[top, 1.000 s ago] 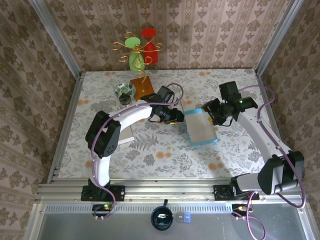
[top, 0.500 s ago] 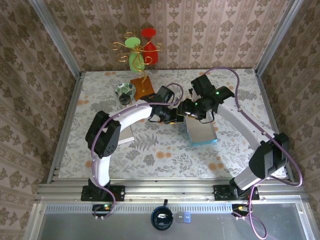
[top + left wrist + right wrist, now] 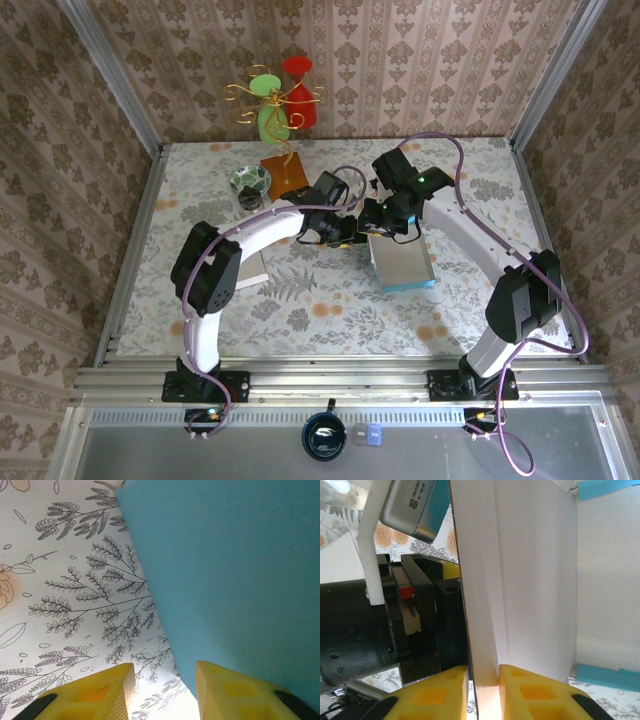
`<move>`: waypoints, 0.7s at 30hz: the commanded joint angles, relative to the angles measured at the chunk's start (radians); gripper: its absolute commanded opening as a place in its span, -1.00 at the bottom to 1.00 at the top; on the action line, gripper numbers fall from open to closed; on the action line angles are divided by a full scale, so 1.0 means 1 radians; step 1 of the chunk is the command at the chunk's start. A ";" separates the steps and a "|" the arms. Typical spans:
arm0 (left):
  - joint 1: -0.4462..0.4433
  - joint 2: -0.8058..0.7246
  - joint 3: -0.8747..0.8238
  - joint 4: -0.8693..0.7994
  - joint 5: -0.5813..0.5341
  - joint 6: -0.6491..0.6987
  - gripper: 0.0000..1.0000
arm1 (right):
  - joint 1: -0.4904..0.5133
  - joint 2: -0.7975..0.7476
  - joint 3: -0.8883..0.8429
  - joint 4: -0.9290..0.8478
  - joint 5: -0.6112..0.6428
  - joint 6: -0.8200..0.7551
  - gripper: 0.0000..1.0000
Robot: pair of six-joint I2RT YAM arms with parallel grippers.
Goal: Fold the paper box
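Pinching the paper box [image 3: 402, 262] near the centre of the table [image 3: 300, 305]
Right gripper [image 3: 483, 672] is closed narrow on its white wall at the 10 o'clock corner; left gripper [image 3: 164, 672] stands partly open, empty, against the blue outside at 9 o'clock.

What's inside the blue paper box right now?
Bare white inner panels show inside the paper box. The right gripper straddles its wall, with one finger inside. From above, that gripper covers the box's far corner.

Right gripper [image 3: 483, 672] pinched near-shut, left gripper [image 3: 164, 667] (jaws parted) alongside.
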 commanded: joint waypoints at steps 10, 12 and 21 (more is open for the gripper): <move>0.010 -0.029 0.045 -0.047 -0.043 0.027 -0.24 | 0.008 -0.001 0.054 -0.023 0.124 0.137 -1.00; 0.016 -0.042 0.044 -0.055 -0.051 0.035 -0.24 | 0.008 -0.017 0.057 -0.030 0.170 0.200 -1.00; 0.063 -0.136 -0.007 -0.101 -0.108 0.090 -0.23 | -0.025 -0.104 0.050 -0.069 0.375 0.681 -1.00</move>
